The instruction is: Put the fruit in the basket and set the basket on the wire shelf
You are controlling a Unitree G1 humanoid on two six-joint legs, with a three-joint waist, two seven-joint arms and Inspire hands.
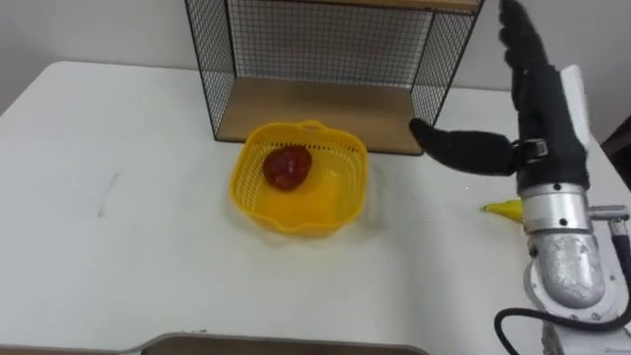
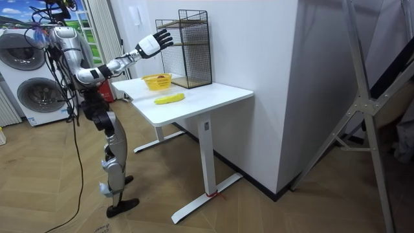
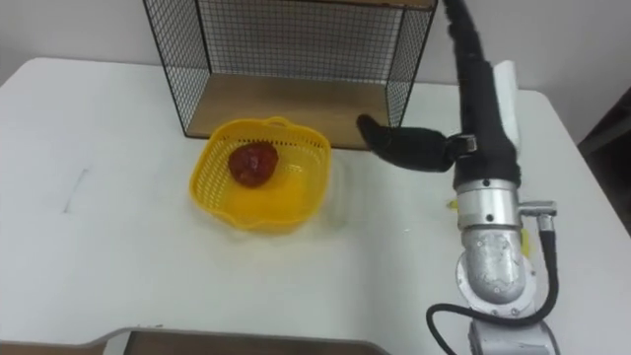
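A yellow plastic basket (image 1: pixel 330 202) stands on the white table in front of the wire shelf (image 1: pixel 325 59), with a red fruit (image 1: pixel 286 168) inside it. My right hand (image 1: pixel 540 113) is raised above the table to the right of the basket. It is open and holds nothing, its fingers straight up and its thumb stretched left toward the shelf's corner. A yellow banana (image 1: pixel 502 208) lies on the table behind my right wrist, mostly hidden by it. In the room view the banana (image 2: pixel 169 98) lies near the table's front edge, beside the basket (image 2: pixel 157 81).
The wire shelf (image 2: pixel 187 48) has a wooden floor (image 1: pixel 315 113) and stands at the back of the table (image 1: pixel 118 197) against the wall. I stand at the table's long side. Washing machines (image 2: pixel 29 84) are behind me in the room view.
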